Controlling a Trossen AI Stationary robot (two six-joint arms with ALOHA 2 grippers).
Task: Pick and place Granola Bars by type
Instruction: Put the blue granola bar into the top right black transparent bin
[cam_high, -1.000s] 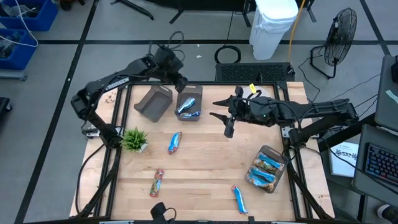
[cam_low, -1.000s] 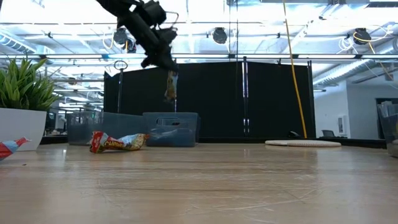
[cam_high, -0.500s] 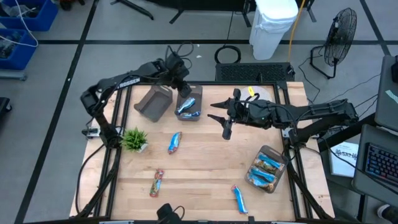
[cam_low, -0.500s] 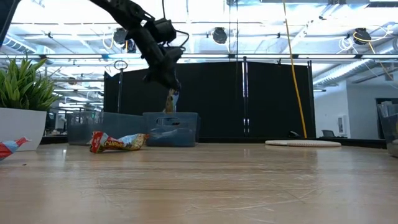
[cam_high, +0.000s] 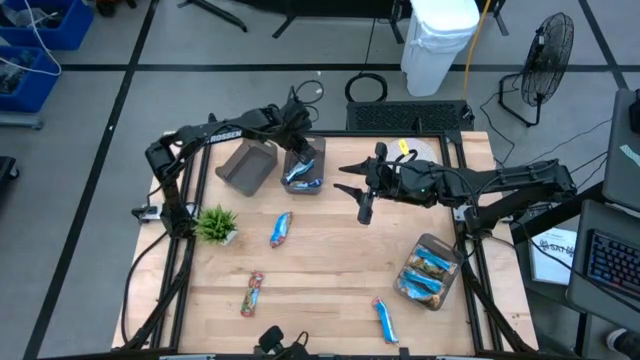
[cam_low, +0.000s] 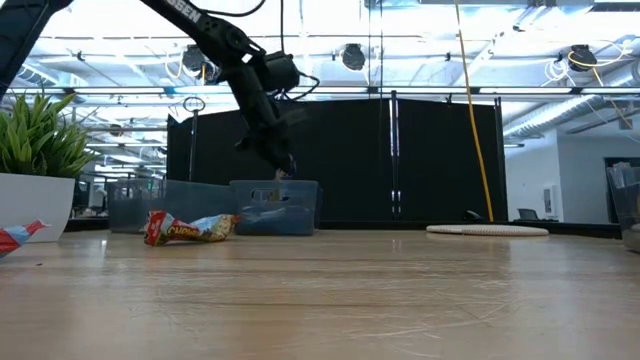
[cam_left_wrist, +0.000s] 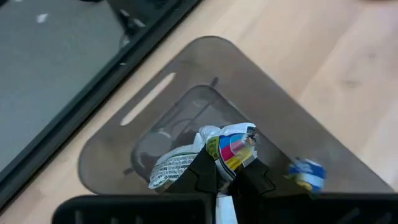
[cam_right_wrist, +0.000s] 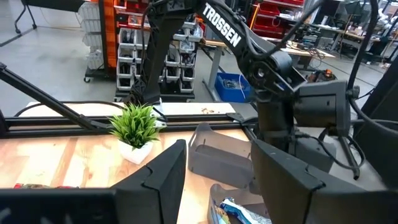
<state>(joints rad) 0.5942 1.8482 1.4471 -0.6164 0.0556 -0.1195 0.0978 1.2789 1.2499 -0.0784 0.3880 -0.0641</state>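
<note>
My left gripper (cam_high: 298, 152) is shut on a granola bar (cam_left_wrist: 231, 147) with a white, yellow and blue wrapper. It hangs over the open grey bin (cam_high: 312, 180) at the table's far side, where blue-wrapped bars (cam_high: 299, 176) lie. In the low view the bar's lower end (cam_low: 281, 177) is level with the bin's rim (cam_low: 300, 184). My right gripper (cam_high: 364, 196) hovers open and holds nothing above the table's middle right. Loose bars lie flat on the wood (cam_high: 281, 228), (cam_high: 252, 293), (cam_high: 384, 320). My left gripper pinches the bar's upper end (cam_left_wrist: 225, 163) between its two fingers (cam_left_wrist: 200, 177). The fingers come slanting steeply down from the table's far left. The bar sticks out beyond the fingertips, lifted clear, hanging over the bin's inside.
A second grey bin (cam_high: 248, 165) stands left of the first. A clear bin (cam_high: 430, 268) holding bars stands at the right. A small green plant (cam_high: 216, 224) in a white pot stands at the left edge. Bare wood lies in the table's middle.
My left gripper has come down and moved toward the table's right, over the bin, still shut on the bar. The bar has sunk from well above the bin to the level of its rim. My right gripper has stayed in place.
</note>
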